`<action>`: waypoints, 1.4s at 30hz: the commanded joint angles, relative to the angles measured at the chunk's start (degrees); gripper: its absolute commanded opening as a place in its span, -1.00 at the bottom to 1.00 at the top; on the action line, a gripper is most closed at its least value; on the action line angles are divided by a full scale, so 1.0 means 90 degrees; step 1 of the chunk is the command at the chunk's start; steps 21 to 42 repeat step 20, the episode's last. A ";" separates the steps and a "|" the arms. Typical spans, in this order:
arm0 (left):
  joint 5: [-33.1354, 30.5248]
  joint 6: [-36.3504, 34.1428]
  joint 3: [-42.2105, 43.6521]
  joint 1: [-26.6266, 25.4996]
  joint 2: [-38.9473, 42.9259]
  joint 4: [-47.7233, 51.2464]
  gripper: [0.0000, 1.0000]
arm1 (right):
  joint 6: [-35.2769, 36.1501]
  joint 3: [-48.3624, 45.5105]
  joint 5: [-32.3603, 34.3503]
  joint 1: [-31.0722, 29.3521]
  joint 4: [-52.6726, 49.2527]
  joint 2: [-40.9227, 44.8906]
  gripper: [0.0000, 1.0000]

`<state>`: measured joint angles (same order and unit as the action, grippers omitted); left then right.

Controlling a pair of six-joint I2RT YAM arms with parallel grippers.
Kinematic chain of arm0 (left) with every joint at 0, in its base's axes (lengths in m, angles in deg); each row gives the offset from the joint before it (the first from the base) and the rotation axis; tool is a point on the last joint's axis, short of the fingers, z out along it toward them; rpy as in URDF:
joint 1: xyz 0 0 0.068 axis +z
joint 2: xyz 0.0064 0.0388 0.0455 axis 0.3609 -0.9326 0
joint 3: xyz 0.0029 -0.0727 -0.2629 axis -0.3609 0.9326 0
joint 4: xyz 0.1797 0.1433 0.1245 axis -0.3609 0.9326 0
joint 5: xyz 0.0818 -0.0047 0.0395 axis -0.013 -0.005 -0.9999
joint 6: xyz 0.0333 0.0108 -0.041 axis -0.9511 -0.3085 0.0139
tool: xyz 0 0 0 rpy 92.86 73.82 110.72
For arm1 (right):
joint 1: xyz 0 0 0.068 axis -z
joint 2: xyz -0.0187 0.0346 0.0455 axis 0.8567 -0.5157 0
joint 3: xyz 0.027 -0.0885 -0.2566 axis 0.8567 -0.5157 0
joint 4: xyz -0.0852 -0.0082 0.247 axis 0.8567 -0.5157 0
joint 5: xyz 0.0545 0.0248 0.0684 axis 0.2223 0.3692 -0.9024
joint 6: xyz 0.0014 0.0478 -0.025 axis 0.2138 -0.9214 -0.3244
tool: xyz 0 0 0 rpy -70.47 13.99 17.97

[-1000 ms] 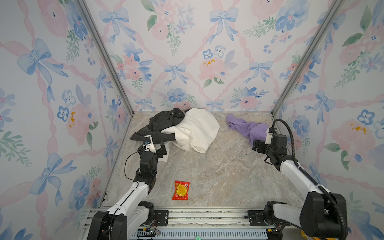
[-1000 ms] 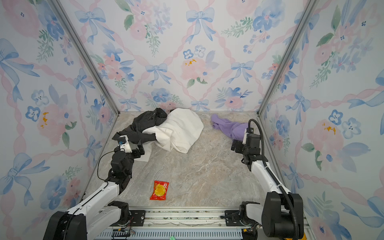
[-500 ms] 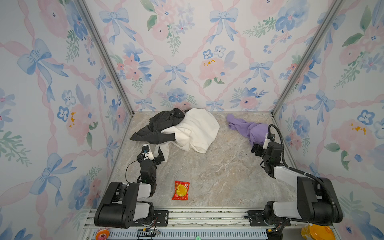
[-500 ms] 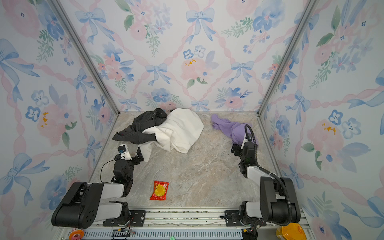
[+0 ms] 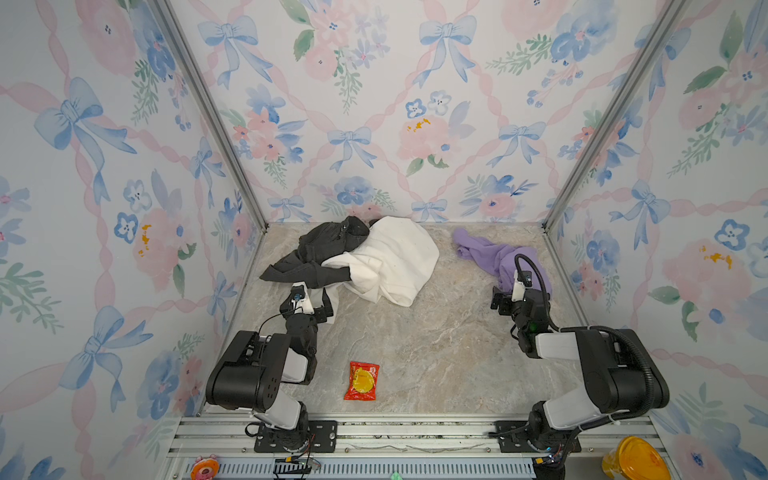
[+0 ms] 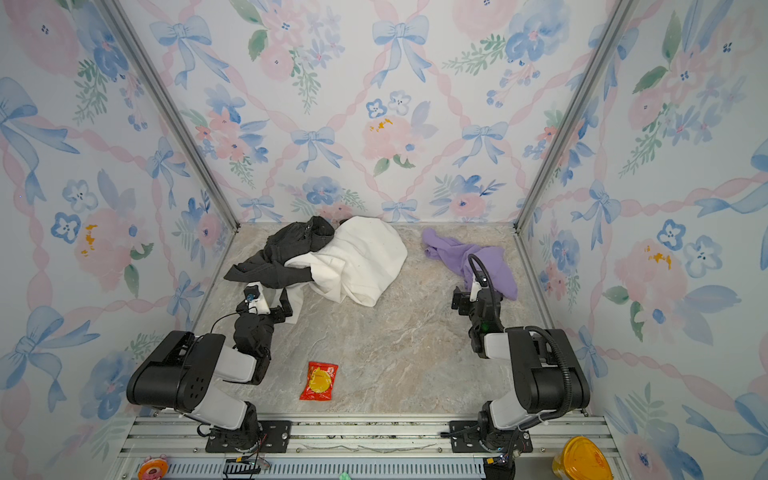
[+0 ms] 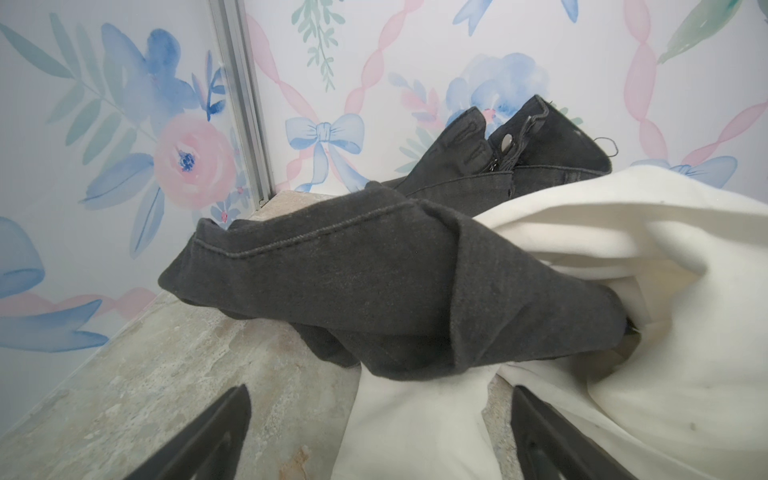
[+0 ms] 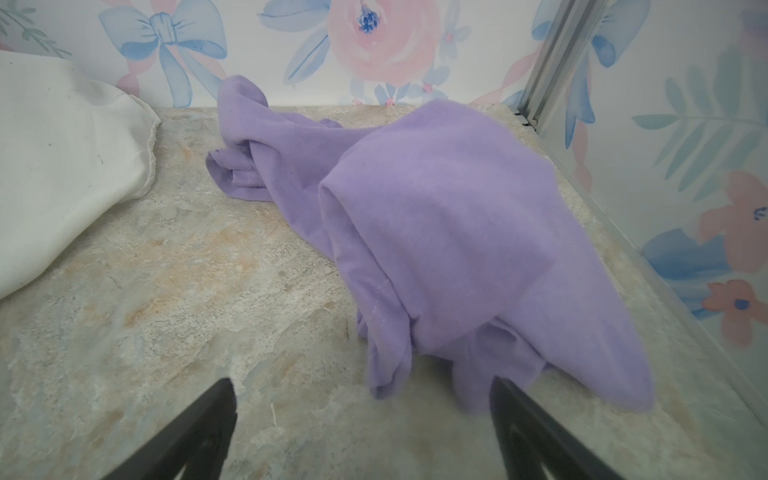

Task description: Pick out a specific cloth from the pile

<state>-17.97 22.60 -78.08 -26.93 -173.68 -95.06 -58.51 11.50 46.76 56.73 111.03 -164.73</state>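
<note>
Status: soft lavender-purple fabric cloth (image 5: 490,254) apart from cream-and-black pile (image 5: 390,257) | left tool (image 7: 379,390), right tool (image 8: 361,382): spread, empty, pulled back | task likely complete.

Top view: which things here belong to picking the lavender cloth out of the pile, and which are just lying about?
Job:
- lavender cloth, lying apart on the right
- cream-white cloth and dark grey jeans, heaped together

Lying about:
- red-and-yellow snack packet, near the front
- yellow container and small pink item, outside the work area
</note>
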 commanded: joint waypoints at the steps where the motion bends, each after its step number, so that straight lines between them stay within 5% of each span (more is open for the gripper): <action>1: -0.0226 -0.0142 -0.0054 -0.0051 -0.0032 -0.0183 0.96 | 0.0099 -0.0056 -0.0038 -0.0040 0.0316 -0.0024 0.94; 42: -0.0243 -0.0254 -0.0134 -0.0134 -0.0034 -0.0042 0.96 | 0.0104 -0.0041 -0.0005 -0.0056 0.0316 -0.0034 0.94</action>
